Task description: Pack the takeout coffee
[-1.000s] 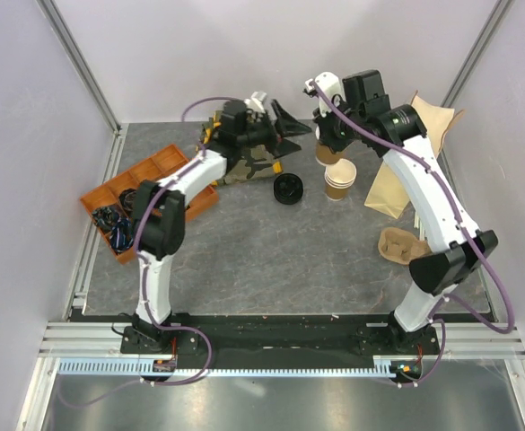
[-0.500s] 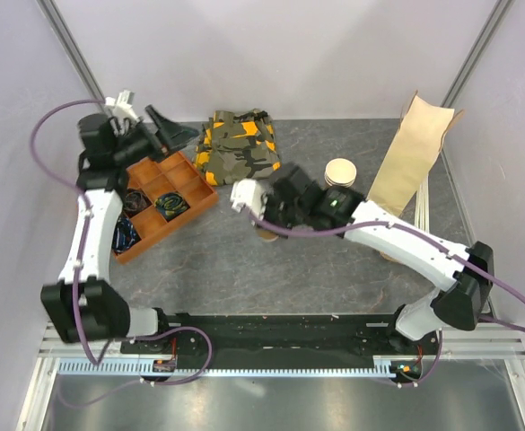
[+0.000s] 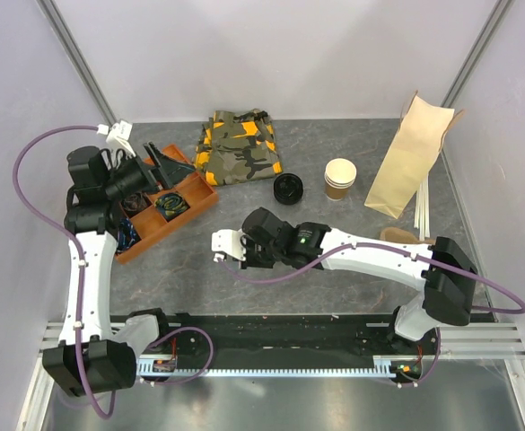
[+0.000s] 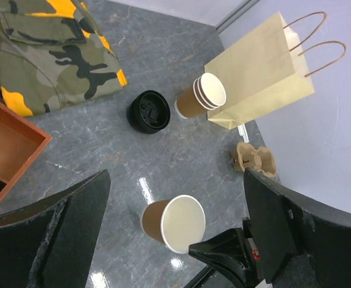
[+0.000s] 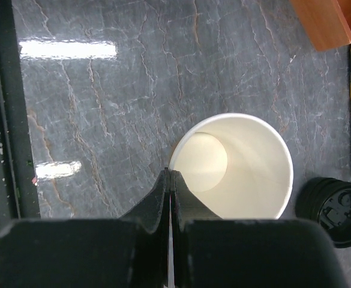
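Note:
No lidded coffee is in view. A lidless brown paper cup [image 5: 232, 168], white inside, stands at the table's near middle; it also shows in the left wrist view [image 4: 175, 223]. My right gripper [image 5: 170, 174] is shut on its rim; in the top view [image 3: 249, 247] the wrist hides the cup. A loose black lid [image 3: 288, 188] lies beyond it, also seen from the left wrist [image 4: 149, 111] and right wrist [image 5: 337, 210]. My left gripper [image 3: 168, 166] hangs open and empty over the orange tray [image 3: 195, 193], its jaws wide in its own view [image 4: 175, 240].
A stack of lidless tan cups [image 3: 339, 178] stands next to a tan paper bag [image 3: 410, 157] at the back right. A pulp cup carrier [image 3: 397, 235] lies near the right arm. A camouflage cloth [image 3: 237, 146] lies at the back. The tray holds small dark items.
My right arm has carried the cup towards the near left, uncovering the black lid. My left gripper has come up and nearer, over the tray.

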{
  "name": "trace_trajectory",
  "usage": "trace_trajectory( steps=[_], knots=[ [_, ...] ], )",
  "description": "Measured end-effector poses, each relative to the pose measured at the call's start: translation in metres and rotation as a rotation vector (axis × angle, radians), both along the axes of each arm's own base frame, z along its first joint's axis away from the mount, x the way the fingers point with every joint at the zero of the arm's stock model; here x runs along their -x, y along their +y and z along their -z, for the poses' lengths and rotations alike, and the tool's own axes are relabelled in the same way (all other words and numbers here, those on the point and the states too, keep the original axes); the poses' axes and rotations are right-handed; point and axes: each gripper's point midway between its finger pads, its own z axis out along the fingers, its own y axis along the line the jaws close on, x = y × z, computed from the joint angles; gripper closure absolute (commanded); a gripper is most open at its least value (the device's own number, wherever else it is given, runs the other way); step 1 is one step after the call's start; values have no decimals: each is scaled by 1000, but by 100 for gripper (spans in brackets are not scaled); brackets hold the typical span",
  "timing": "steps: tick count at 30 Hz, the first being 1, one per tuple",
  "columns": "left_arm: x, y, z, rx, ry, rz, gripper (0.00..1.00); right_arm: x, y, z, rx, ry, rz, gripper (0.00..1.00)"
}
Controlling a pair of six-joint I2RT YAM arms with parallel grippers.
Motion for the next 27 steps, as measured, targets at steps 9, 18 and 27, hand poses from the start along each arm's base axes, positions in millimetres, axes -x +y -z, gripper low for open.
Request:
trace_trajectory(
  steps=[9, 18, 27],
  knots=[
    [-9, 2, 14, 9, 51, 0, 0, -4, -3, 18, -1, -19, 29, 100],
    [-10, 2, 16, 10, 59, 0, 0, -4, -8, 29, 2, -11, 62, 92],
    [-12, 2, 18, 11, 67, 0, 0, -1, -13, 38, 16, 5, 70, 65]
  ],
)
